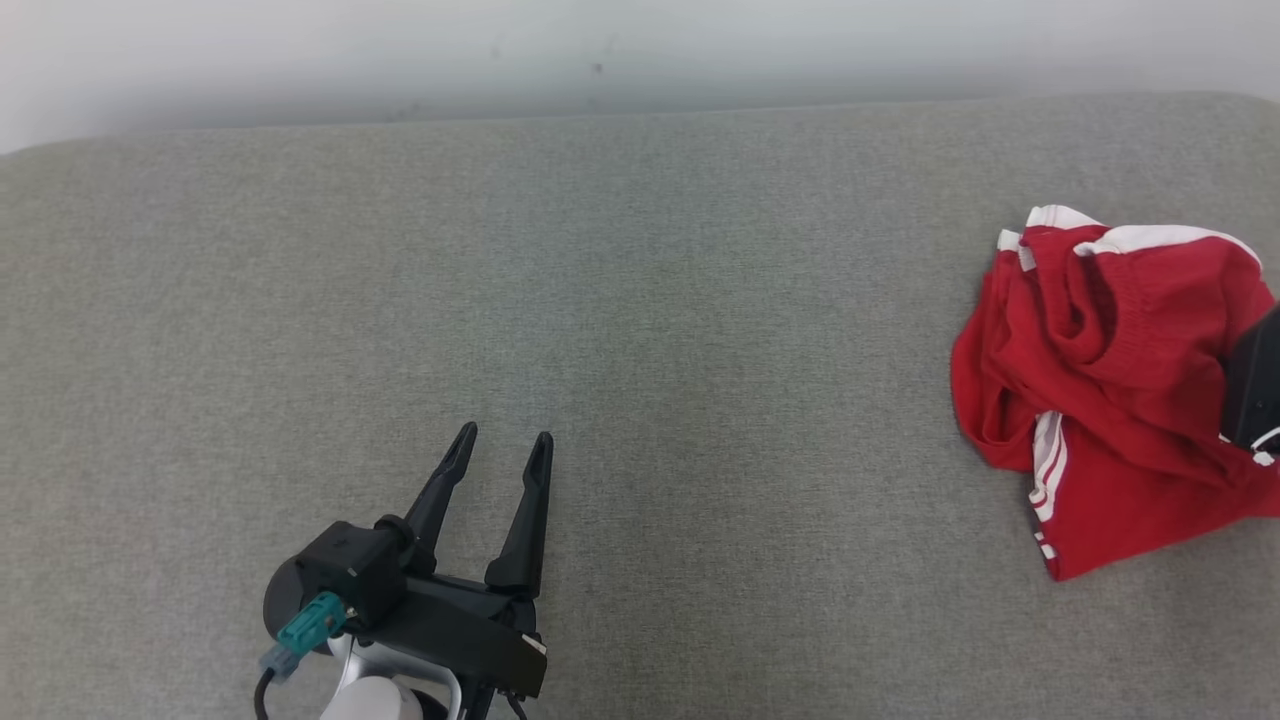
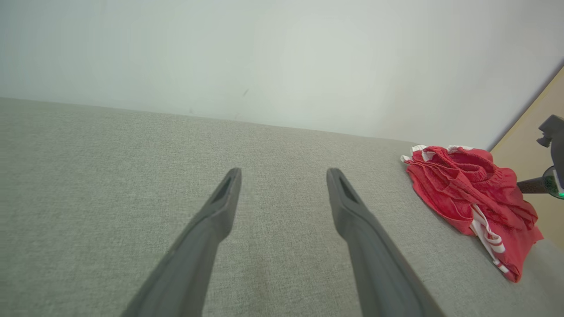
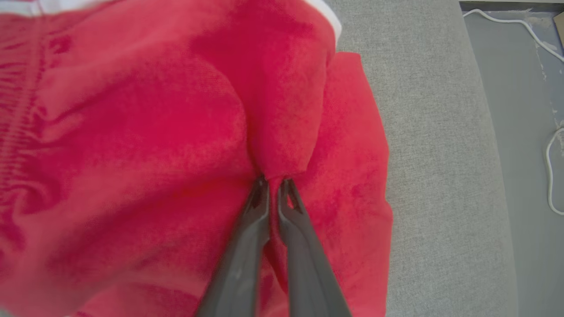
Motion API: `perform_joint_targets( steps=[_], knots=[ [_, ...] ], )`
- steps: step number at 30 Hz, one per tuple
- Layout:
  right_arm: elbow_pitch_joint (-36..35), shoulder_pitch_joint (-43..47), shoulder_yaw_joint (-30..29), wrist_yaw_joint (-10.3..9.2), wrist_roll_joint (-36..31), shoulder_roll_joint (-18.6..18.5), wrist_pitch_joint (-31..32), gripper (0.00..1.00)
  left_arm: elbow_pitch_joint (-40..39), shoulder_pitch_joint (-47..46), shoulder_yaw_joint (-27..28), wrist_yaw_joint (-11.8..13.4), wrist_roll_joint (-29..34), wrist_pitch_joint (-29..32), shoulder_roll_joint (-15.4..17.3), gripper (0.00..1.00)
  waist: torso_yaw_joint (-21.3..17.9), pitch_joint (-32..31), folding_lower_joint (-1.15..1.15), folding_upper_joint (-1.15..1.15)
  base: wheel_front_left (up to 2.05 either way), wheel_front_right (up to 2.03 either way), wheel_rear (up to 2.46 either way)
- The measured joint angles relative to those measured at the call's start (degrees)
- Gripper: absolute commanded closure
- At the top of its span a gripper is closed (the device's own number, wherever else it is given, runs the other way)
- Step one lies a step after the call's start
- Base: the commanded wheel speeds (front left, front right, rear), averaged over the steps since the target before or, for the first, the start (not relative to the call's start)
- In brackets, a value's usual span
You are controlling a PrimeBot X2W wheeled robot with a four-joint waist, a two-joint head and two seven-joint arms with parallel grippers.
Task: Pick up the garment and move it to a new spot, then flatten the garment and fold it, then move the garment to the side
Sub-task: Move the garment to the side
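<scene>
The garment [image 1: 1110,380] is a crumpled red pair of shorts with white stripes and white trim, lying at the right end of the grey cushion [image 1: 640,330]. In the left wrist view the garment [image 2: 471,198] sits at the right. My right gripper [image 3: 273,181] is shut on a pinched fold of the red garment [image 3: 132,145], fingers close together with cloth between the tips. Its dark body [image 1: 1255,385] pokes in from the right edge of the head view. My left gripper [image 1: 505,440] stands open over bare cushion at the lower left, far from the garment.
A pale wall [image 1: 640,50] runs behind the cushion's far edge. Beyond the cushion's right edge lies grey floor [image 3: 520,132] with a white cable [image 3: 551,167]. Bare cushion stretches between the left gripper and the garment.
</scene>
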Motion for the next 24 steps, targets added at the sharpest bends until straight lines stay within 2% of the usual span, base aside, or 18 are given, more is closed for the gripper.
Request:
perform_joint_targets(
  steps=[4,5,6,7,10,18,24],
  knots=[
    [1.0,-0.1,1.2,-0.49,-0.8,0.2,1.0,1.00,0.4,0.0,0.0,0.0,0.0,0.0,-0.1,0.00,0.6,-0.1,-0.01,0.00,0.00,0.00,0.00],
    [1.1,-0.2,1.8,-0.49,-1.4,0.2,1.0,0.65,0.6,0.0,0.1,0.0,0.0,0.0,-0.2,0.00,0.6,-0.2,0.00,0.00,0.00,0.00,0.00],
    [1.4,-0.6,2.4,-0.57,-2.2,0.3,1.2,0.11,1.0,0.0,0.3,0.0,0.0,0.0,-0.2,0.00,0.6,-0.3,0.00,0.00,0.00,0.00,0.00],
    [1.8,-1.1,3.0,-0.69,-2.9,0.4,1.7,0.00,1.4,0.0,0.5,0.1,0.0,0.0,-0.2,0.00,0.6,-0.5,0.00,0.00,0.00,0.00,0.00],
    [2.1,-1.9,3.4,-0.60,-3.2,0.9,1.9,0.00,2.3,0.1,1.3,0.1,-0.2,-0.1,0.0,0.00,0.2,-1.3,-0.01,0.00,0.00,0.00,0.00],
    [-0.7,-1.7,3.6,1.67,-3.3,1.9,-1.1,0.00,4.1,1.7,3.1,0.4,-1.1,-0.5,1.3,0.00,-1.1,-4.5,-0.01,0.00,0.00,0.00,0.00],
    [-5.8,4.5,-0.3,2.45,0.7,2.0,-9.6,0.00,4.1,4.3,4.4,1.1,-1.4,-0.6,2.2,0.00,-2.2,-7.8,-0.02,-0.01,0.00,0.00,0.00]
  ],
)
